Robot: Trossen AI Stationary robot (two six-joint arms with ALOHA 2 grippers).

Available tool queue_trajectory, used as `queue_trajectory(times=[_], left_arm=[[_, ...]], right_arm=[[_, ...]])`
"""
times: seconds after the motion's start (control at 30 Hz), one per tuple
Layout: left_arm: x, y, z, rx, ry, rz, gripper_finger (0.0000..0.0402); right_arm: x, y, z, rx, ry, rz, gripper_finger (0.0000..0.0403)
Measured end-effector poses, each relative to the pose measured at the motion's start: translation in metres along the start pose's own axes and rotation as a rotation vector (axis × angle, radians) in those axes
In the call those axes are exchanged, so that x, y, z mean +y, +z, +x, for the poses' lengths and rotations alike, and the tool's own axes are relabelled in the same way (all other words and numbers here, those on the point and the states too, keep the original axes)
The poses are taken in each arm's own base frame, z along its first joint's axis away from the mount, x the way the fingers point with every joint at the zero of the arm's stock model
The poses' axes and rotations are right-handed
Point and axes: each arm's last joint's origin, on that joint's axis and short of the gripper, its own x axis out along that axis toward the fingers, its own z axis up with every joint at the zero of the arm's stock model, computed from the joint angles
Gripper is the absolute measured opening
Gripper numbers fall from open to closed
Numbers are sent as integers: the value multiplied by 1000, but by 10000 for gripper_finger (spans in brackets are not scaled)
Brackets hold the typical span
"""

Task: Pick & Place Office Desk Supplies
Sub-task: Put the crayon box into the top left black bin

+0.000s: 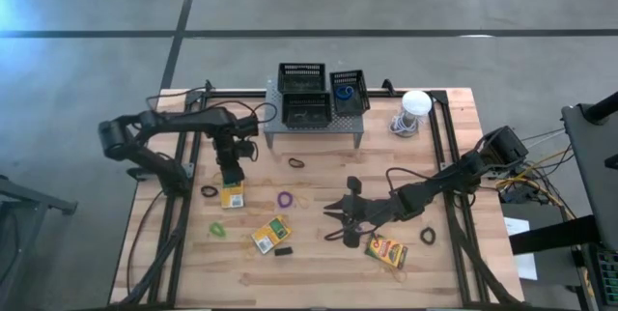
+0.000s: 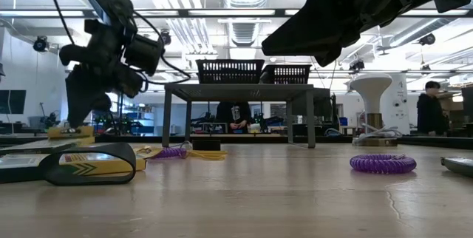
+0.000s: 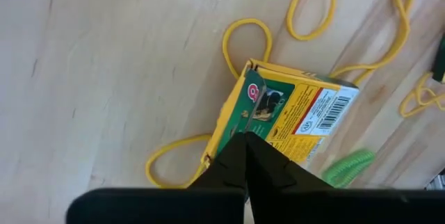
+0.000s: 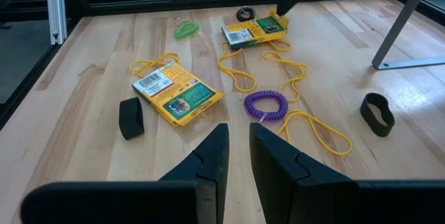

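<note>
On the table's left, left gripper (image 1: 231, 178) is shut over a crayon box (image 1: 233, 195); right gripper (image 1: 340, 220) slightly parted, empty.

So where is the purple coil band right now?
In the high view the purple coil band lies near the table's middle, between the crayon box at the left gripper and the right gripper.

Yellow-and-green crayon box (image 3: 288, 123), purple coiled band (image 4: 265, 104), black lattice baskets (image 1: 303, 79)

Baskets (image 1: 302, 77) on shelf (image 1: 314, 124)
</note>
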Motion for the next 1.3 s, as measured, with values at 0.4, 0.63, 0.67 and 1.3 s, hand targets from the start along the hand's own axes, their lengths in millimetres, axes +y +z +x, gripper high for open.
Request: queue_trajectory(times=[0.4, 0.63, 0.67, 1.3], left_arm=[[-31, -22, -26, -57, 22, -42, 1], [-63, -42, -36, -150, 5, -88, 0], [-67, -44, -36, -160, 1, -95, 0], [-139, -50, -26, -423, -87, -123, 0]], right_arm=[[0, 0, 0, -1, 0, 1, 57], [0, 0, 0, -1, 1, 47, 57], [0, 1, 0, -1, 1, 49, 57], [0, 15, 2, -104, 57, -61, 83]])
